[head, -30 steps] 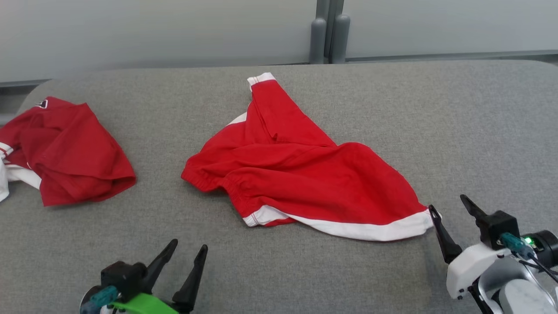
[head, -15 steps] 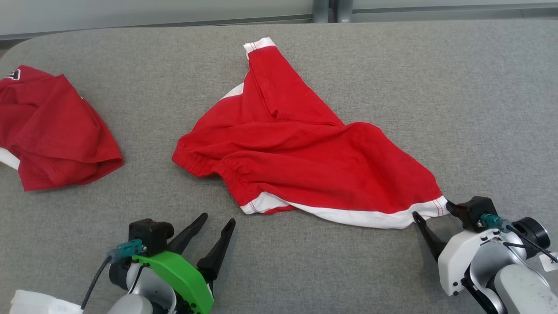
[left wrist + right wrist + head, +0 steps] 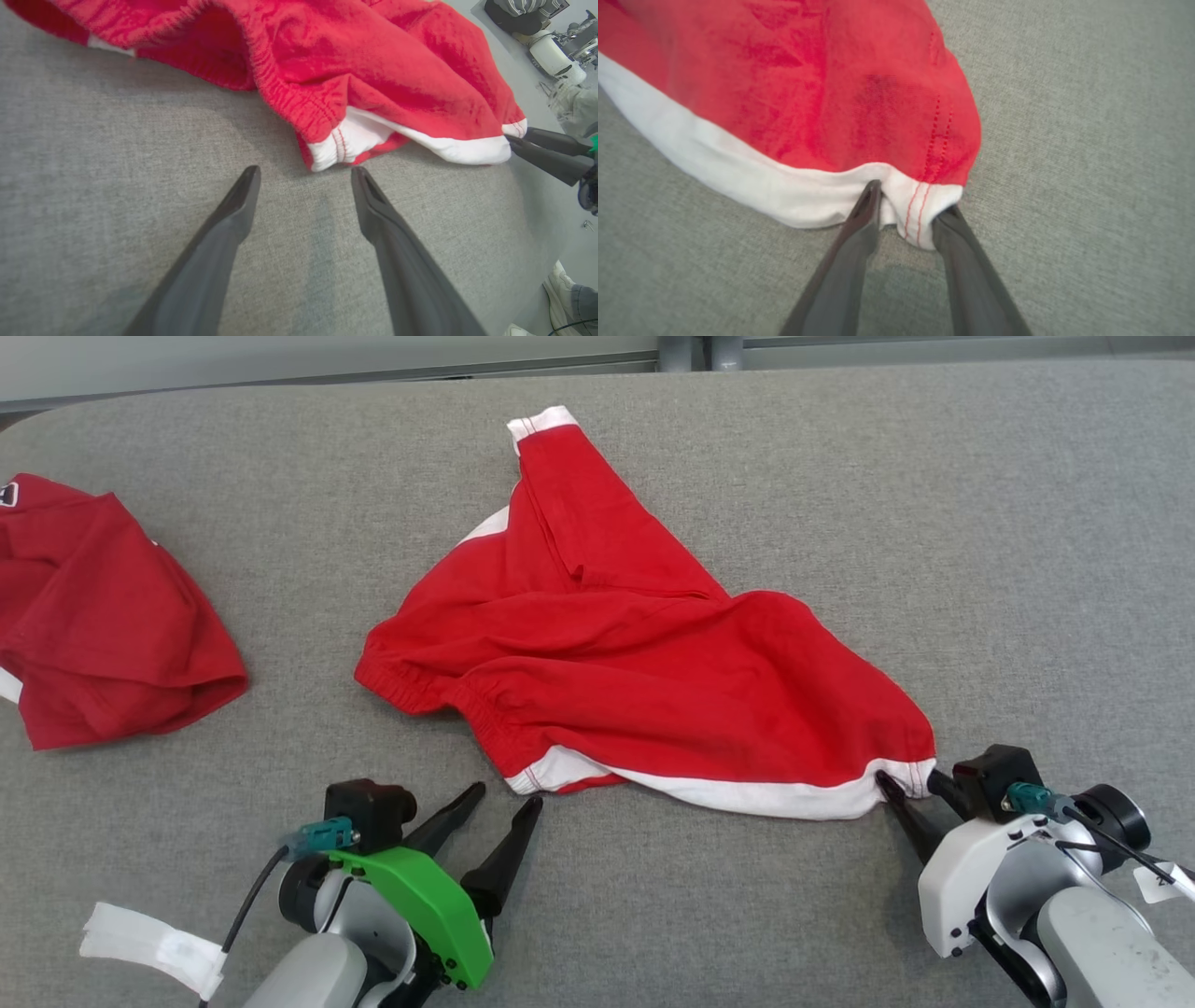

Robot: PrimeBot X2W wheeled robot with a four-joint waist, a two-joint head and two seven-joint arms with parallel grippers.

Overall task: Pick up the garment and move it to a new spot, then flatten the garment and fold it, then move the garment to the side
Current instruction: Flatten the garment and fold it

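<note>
Two states: left pincer (image 3: 509, 793) wide open near garment (image 3: 653, 681); right pincer (image 3: 913, 198) half-closed astride its hem (image 3: 784, 196).

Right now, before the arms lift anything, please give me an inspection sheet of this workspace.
Surface: grey fabric top, flat.
Job's things: red shorts, crumpled, white hem toward the robot.
Clutter: second red garment, heaped at the left.
Grippers: left gripper open, just short of the hem; right gripper straddles the hem's right corner, grip unconfirmed.
Cables: black cable looping from the left wrist.
Surroundings: a person's shoe beside the table.
</note>
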